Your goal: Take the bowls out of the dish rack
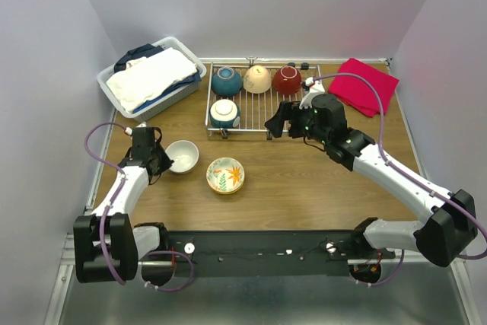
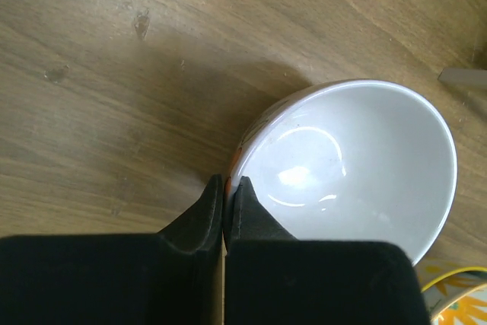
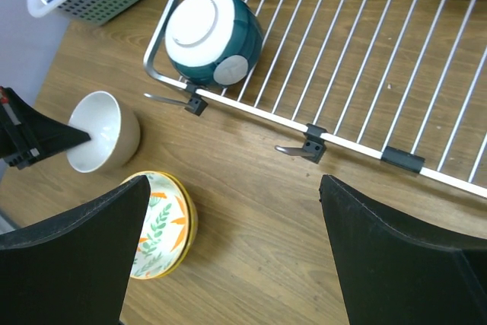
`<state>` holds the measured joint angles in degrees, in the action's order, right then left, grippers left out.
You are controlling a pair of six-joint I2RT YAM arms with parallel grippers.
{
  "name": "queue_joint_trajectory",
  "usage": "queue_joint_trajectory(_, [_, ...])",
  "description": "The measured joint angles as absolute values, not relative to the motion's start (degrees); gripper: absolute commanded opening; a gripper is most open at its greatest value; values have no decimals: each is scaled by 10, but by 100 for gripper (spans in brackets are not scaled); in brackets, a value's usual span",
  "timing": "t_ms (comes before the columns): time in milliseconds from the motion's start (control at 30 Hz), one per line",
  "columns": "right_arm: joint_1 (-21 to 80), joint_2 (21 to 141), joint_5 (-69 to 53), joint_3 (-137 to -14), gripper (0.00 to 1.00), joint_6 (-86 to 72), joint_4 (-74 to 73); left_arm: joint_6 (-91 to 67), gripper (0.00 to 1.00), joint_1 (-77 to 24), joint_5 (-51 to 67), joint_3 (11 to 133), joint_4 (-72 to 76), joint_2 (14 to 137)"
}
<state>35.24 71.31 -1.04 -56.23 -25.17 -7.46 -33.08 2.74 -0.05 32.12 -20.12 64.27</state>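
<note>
My left gripper (image 1: 163, 160) is shut on the rim of a white bowl (image 1: 183, 156), one finger inside and one outside (image 2: 226, 190), left of the table's middle. An orange-green floral bowl (image 1: 225, 175) sits on the wood beside it. The silver wire dish rack (image 1: 259, 132) holds a teal bowl (image 1: 227, 81), a cream bowl (image 1: 257, 79) and a dark red bowl (image 1: 287, 80) along its back. A teal bowl with a white base (image 3: 211, 36) lies upside down at its front left. My right gripper (image 3: 234, 184) hangs open over the wood just in front of the rack.
A white laundry basket (image 1: 152, 76) with folded cloth stands at the back left. A red cloth (image 1: 364, 85) lies at the back right. Small black clips (image 3: 313, 144) stick out from the rack's front rim.
</note>
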Motion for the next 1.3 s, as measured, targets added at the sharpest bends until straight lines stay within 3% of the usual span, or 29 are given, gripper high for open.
queue_joint_trajectory(100, [352,713,1,-562,100,-241,-80,-334,25,35,4,325,-185,658])
queue_joint_trajectory(133, [352,713,7,-562,100,-236,-83,-335,38,36,5,326,-182,662])
queue_joint_trajectory(333, [352,732,51,-574,100,-193,-102,-332,80,38,7,331,-174,660])
queue_joint_trajectory(433, [352,769,77,-609,100,-160,-114,-321,92,38,6,334,-181,642])
queue_joint_trajectory(667, [351,858,146,-693,100,-45,-134,-278,99,26,-27,377,-227,591])
queue_joint_trajectory(933, [321,962,188,-758,100,105,-125,-237,99,-56,-75,391,-274,515])
queue_joint_trajectory(1300, [288,1081,195,-801,100,326,-30,-219,99,-83,-63,367,-268,459])
